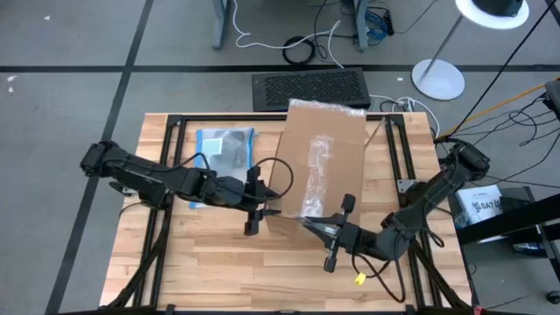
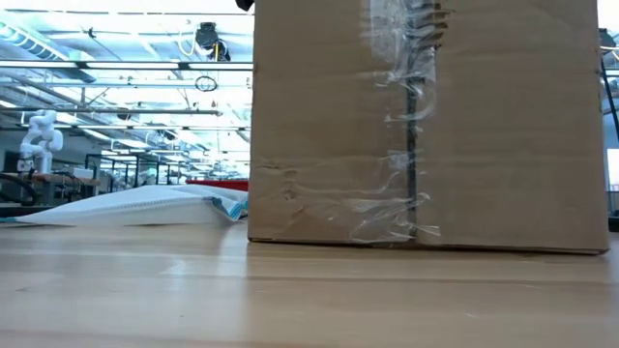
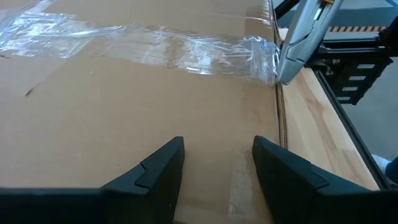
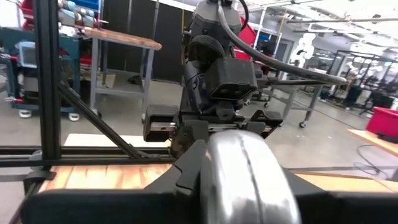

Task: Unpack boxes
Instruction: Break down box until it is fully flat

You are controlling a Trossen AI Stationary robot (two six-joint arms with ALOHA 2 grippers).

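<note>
The box [image 1: 319,162] stands on the worktop [image 1: 219,262], with both hands at its near end. The left hand [image 1: 261,208] hovers open over its near-left corner, fingers [image 3: 155,174] apart above bare cardboard. The right hand [image 1: 322,226], at the near-right corner, grips a silvery tool [image 3: 301,37]. The box is plain brown, with crinkled clear tape [image 2: 406,116] along its seam.

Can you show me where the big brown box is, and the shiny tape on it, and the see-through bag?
box [image 1: 337,131], high view, bare cardboard top.
tape [image 3: 186,53], left wrist view, crinkled clear strip.
bag [image 1: 223,149], high view, middle of the pouch.
</note>
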